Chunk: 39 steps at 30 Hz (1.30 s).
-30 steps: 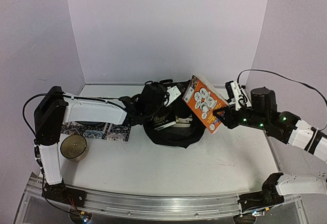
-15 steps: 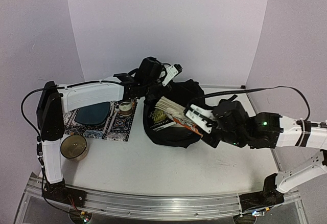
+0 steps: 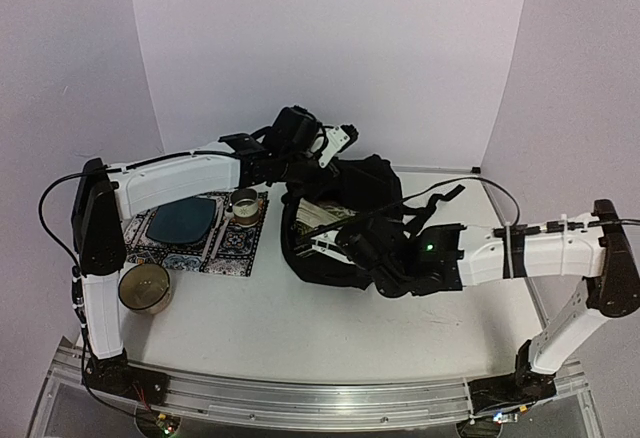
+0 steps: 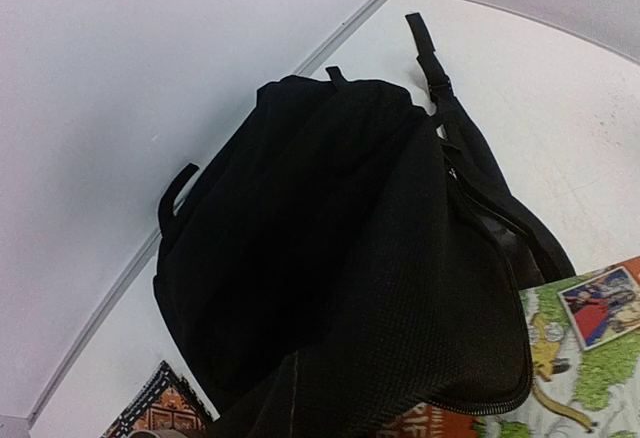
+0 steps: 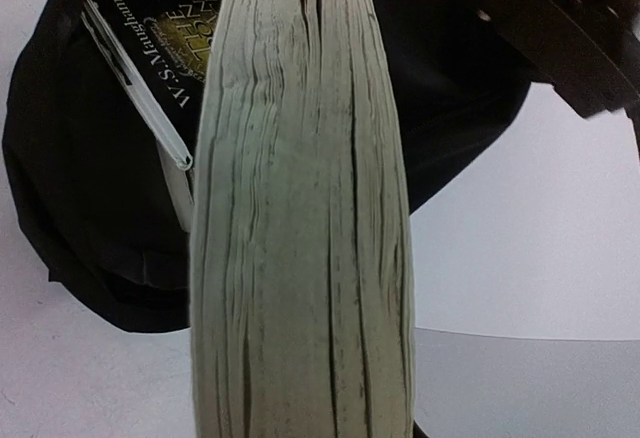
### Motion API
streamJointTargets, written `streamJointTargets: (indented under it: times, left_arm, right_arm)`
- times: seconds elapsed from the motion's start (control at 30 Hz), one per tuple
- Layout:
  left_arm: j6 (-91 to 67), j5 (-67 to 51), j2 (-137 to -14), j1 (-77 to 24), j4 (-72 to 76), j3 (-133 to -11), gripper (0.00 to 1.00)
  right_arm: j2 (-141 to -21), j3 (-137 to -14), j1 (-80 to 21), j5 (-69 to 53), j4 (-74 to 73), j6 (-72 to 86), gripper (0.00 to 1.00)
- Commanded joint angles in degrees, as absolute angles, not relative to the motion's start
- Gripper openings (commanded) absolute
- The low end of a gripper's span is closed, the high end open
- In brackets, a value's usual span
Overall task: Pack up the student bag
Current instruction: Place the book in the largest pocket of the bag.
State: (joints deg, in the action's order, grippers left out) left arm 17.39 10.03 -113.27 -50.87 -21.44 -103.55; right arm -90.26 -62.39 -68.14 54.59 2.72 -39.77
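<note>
White table (image 3: 300,318) w/ black student bag (image 3: 370,183), patterned mat (image 3: 238,246) & round tin (image 3: 145,288)

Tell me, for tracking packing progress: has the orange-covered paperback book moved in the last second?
Yes. The orange-covered book moved left, toward the patterned mat, and down into the large black fabric backpack.

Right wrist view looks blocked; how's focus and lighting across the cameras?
Right wrist: book page edges fill the centre, slightly soft; the dark cover's gold lettering behind reads. Left wrist: backpack sharp, evenly lit. Top: backpack interior mostly lost in black.
</note>
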Motion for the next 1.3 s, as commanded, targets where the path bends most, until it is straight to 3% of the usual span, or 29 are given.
streamJointTargets:
  times: [0.0, 0.27, 0.63, 0.87, 0.9, 0.97, 1.07, 1.17, 1.27]
  left_arm:
    - [13.91, 5.54, -108.74, -51.26, -21.65, -107.13, 0.0]
    - [11.49, 2.88, -107.67, -51.34, -24.37, -108.96, 0.0]
    - [8.54, -2.85, -106.84, -52.0, -25.93, -110.64, 0.0]
    - [6.51, -5.13, -107.14, -52.22, -25.97, -111.4, 0.0]
    - [6.3, -5.27, -107.25, -52.21, -25.99, -111.48, 0.0]
    - [5.89, -5.12, -107.49, -52.14, -26.01, -111.61, 0.0]
    - [5.44, -3.53, -107.78, -52.03, -26.03, -111.62, 0.0]
    - [4.84, -3.19, -108.02, -51.51, -26.02, -111.56, 0.0]
    - [4.48, -2.9, -108.35, -51.1, -26.03, -111.58, 0.0]
  right_arm:
    - [-95.09, -68.67, -66.1, 64.16, 8.41, -44.32, 0.0]
    - [-107.05, -76.12, -62.77, 68.9, 8.57, -49.65, 0.0]
    - [-121.14, -88.98, -60.26, 64.61, 8.79, -55.77, 0.0]
    - [-128.48, -97.04, -58.3, 61.35, 8.62, -58.78, 0.12]
    - [-128.86, -97.66, -58.2, 60.77, 8.3, -58.83, 0.18]
    - [-129.11, -98.68, -58.18, 59.3, 6.64, -58.17, 0.45]
    - [-127.98, -100.17, -58.52, 54.51, -0.1, -52.85, 0.69]
    - [-125.27, -99.09, -59.44, 48.73, -4.84, -49.05, 0.79]
    - [-122.61, -98.1, -60.46, 43.11, -7.61, -45.63, 0.82]
